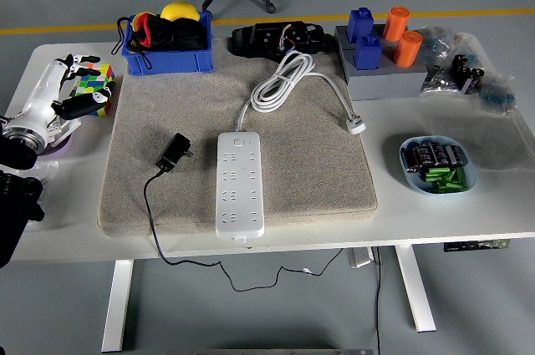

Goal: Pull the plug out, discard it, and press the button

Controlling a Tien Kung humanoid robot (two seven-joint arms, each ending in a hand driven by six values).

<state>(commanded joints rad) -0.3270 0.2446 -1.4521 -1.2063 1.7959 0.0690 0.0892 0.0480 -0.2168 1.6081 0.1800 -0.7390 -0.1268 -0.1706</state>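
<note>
A white power strip [238, 181] lies lengthwise on the grey mat [309, 163], its button end at the far side. Its white cable [280, 81] coils behind it and ends in a white plug [356, 124]. A black plug adapter [175, 152] lies loose on the mat left of the strip, its black cord [155, 221] running over the table's front edge. My left hand [67, 92] rests at the table's left edge, fingers relaxed and holding nothing, well apart from the plug. The right arm is out of view.
A blue bin [165, 33] with a yellow ball stands at the back left. A colourful cube [92, 81] sits beside my left hand. A grey block with blue and orange pieces [380, 54] stands at the back right. A blue bowl of batteries [437, 164] is on the right.
</note>
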